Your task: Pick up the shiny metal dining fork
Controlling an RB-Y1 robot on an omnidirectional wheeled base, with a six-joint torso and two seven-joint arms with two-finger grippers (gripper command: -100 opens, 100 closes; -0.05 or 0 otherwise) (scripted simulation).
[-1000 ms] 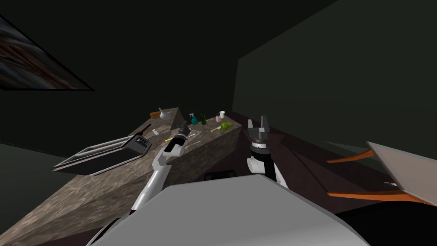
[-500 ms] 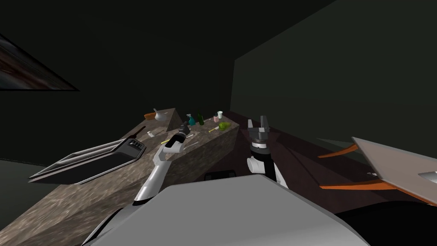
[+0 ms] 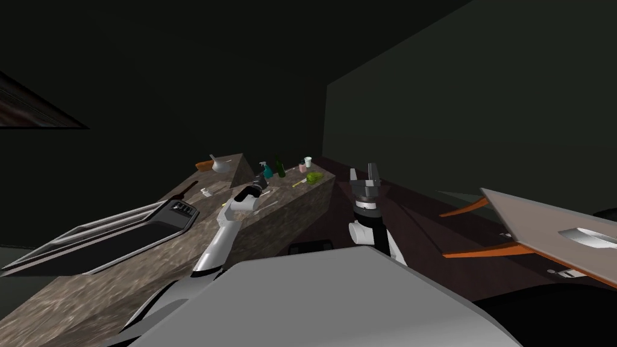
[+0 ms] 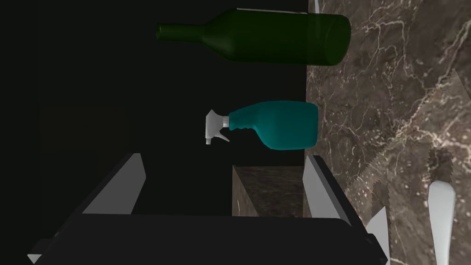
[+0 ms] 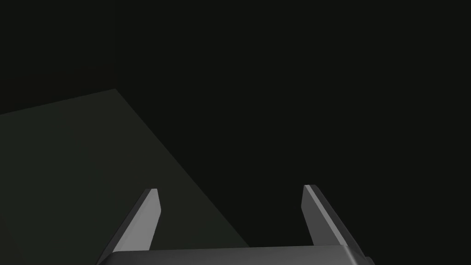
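On the brown marble counter [image 3: 283, 208] lies a thin pale utensil [image 3: 267, 206], just to the right of my left forearm; I cannot tell whether it is the fork. A white utensil end [image 4: 440, 216] rests on the marble beside my left hand. My left gripper [image 3: 260, 181] [image 4: 221, 188] hovers open and empty over the counter, facing a teal spray bottle [image 4: 280, 125] and a dark green bottle [image 4: 276, 37]. Off the counter's right end, my right gripper [image 3: 365, 175] [image 5: 232, 216] is raised, open and empty.
A dark appliance with silver edges stands on the counter's left part. At the far end stand the teal spray bottle [image 3: 266, 170], green bottle [image 3: 279, 168], a pink cup [image 3: 302, 168], a white cup [image 3: 308, 161], a green brush [image 3: 313, 177] and a bowl [image 3: 220, 164]. A table [image 3: 542, 223] with orange legs is at right.
My view has swung right: the counter slid left and the table came further in. My left arm reached a little further toward the bottles. The right arm kept still.
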